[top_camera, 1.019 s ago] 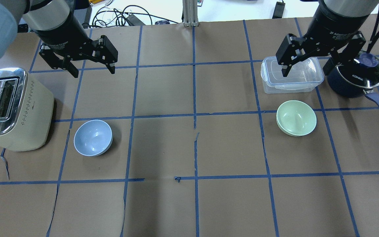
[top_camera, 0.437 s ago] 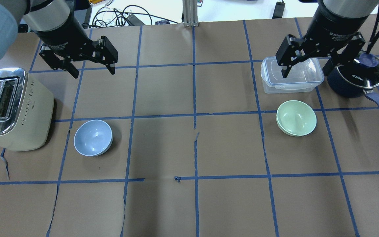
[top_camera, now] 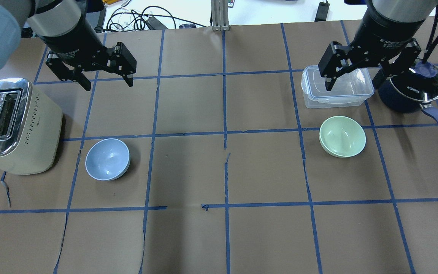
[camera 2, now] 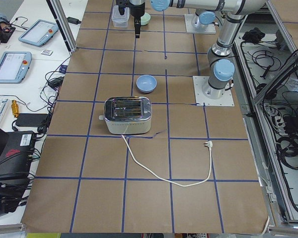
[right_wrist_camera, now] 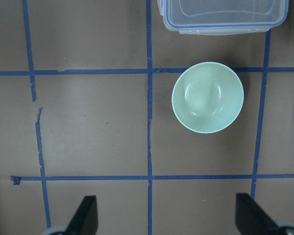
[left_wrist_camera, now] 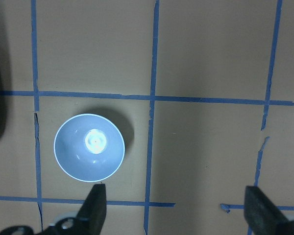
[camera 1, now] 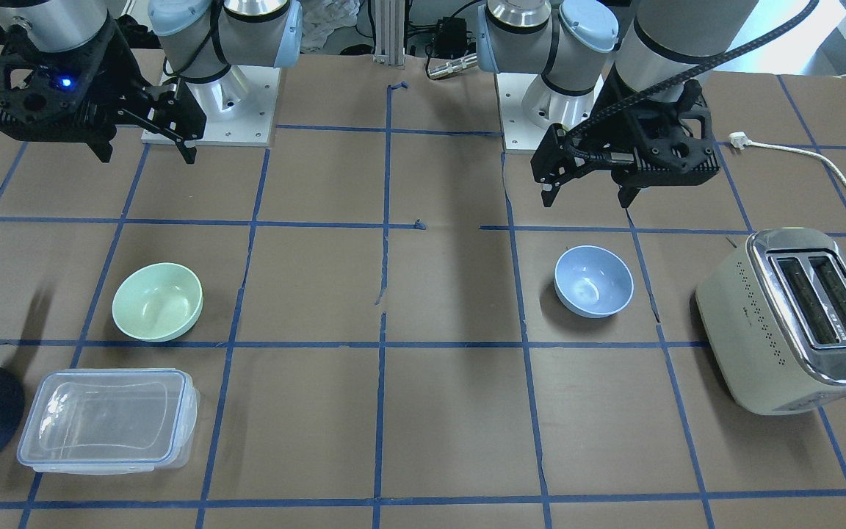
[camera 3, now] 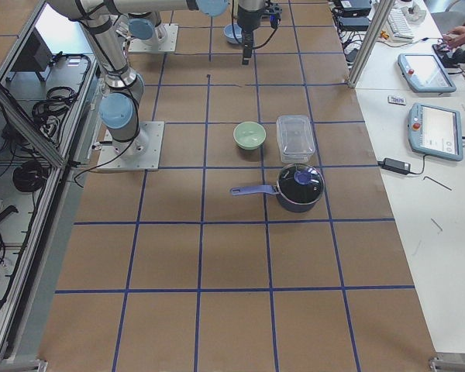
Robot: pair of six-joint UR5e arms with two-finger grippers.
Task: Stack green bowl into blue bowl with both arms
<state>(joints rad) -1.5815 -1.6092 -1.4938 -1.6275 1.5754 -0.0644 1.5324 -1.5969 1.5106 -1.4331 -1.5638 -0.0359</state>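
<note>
The green bowl (top_camera: 342, 136) stands upright and empty on the table's right side; it also shows in the front view (camera 1: 157, 301) and the right wrist view (right_wrist_camera: 208, 97). The blue bowl (top_camera: 107, 159) stands upright and empty on the left, next to the toaster; it shows in the front view (camera 1: 593, 281) and the left wrist view (left_wrist_camera: 89, 147). My left gripper (top_camera: 107, 82) hangs open and empty high above the table, beyond the blue bowl. My right gripper (top_camera: 352, 80) hangs open and empty high above the table, near the green bowl.
A cream toaster (top_camera: 11, 127) stands left of the blue bowl. A clear lidded container (top_camera: 337, 93) and a dark navy pot (top_camera: 413, 89) with glass lid and long handle sit just beyond the green bowl. Brown paper with a blue tape grid covers the table (top_camera: 222, 171).
Both grippers have stayed in place; the bowls have not moved.
</note>
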